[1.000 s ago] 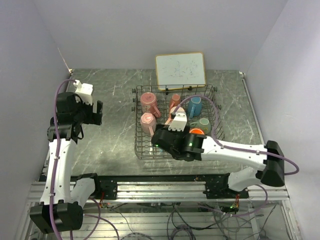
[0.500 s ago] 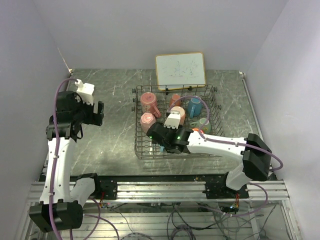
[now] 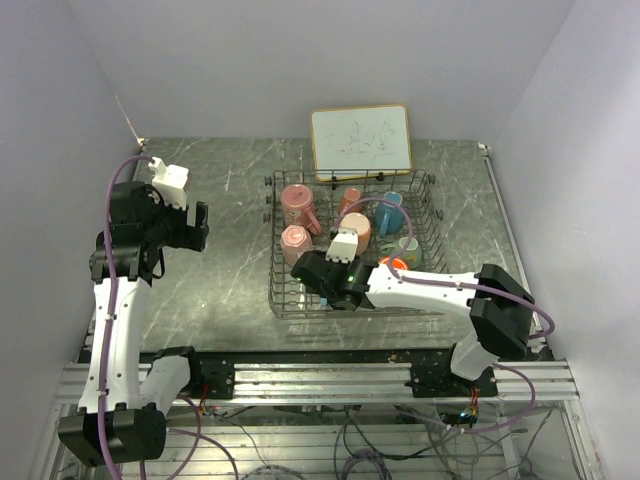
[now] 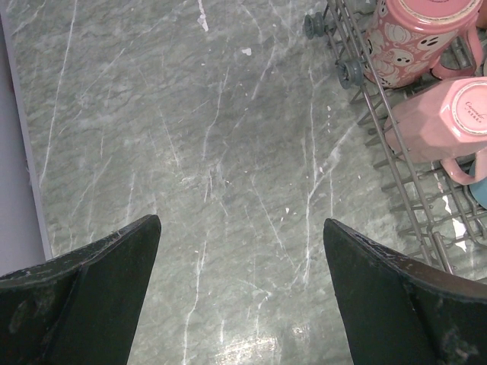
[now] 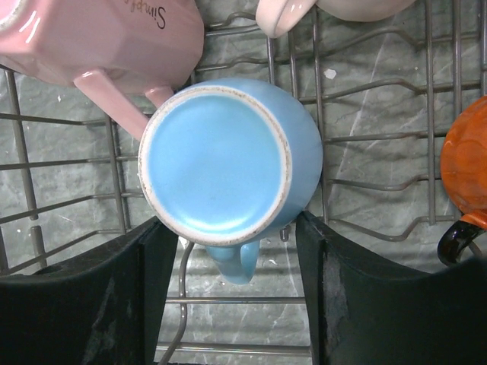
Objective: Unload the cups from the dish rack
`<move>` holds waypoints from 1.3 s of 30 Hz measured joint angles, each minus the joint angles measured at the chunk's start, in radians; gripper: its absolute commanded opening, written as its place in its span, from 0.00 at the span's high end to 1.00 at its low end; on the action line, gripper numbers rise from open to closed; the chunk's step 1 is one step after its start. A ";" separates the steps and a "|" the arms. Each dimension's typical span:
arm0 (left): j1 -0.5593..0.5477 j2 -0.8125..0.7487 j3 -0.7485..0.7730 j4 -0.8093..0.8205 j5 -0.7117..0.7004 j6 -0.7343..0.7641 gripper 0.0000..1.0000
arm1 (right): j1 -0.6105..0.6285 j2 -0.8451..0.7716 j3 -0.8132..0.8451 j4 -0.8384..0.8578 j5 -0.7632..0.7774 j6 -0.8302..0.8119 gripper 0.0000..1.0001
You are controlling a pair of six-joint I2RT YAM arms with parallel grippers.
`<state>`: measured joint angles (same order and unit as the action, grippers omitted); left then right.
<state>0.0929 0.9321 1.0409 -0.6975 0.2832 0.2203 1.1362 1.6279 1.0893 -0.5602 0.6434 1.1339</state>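
Observation:
The grey wire dish rack sits mid-table with several cups in it: two pink ones, a peach one, a blue one and an orange-red one. My right gripper reaches into the rack's near-left part. Its fingers press both sides of an upside-down light blue cup, whose handle points toward the wrist. A pink cup lies just beyond it. My left gripper hangs open over bare table left of the rack.
A wood-framed whiteboard stands behind the rack. An orange-red cup lies to the right of the held cup, and a peach cup beyond it. Walls close in the table on three sides.
My right gripper has moved down into the rack's near side and its fingers have closed in on the light blue cup. The left arm has barely moved.

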 measured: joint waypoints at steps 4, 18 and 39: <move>0.000 0.000 0.000 -0.007 0.002 0.000 0.01 | 0.005 0.000 -0.024 0.015 0.002 0.007 0.45; 0.000 -0.003 0.000 -0.013 0.011 0.000 0.01 | 0.028 0.000 -0.104 0.070 0.033 -0.039 0.59; 0.000 -0.006 0.014 -0.034 0.019 0.006 0.01 | 0.047 -0.077 -0.057 0.008 0.042 -0.104 1.00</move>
<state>0.0929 0.9257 1.0546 -0.7315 0.3023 0.2260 1.1828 1.5513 1.0321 -0.5526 0.6849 1.0302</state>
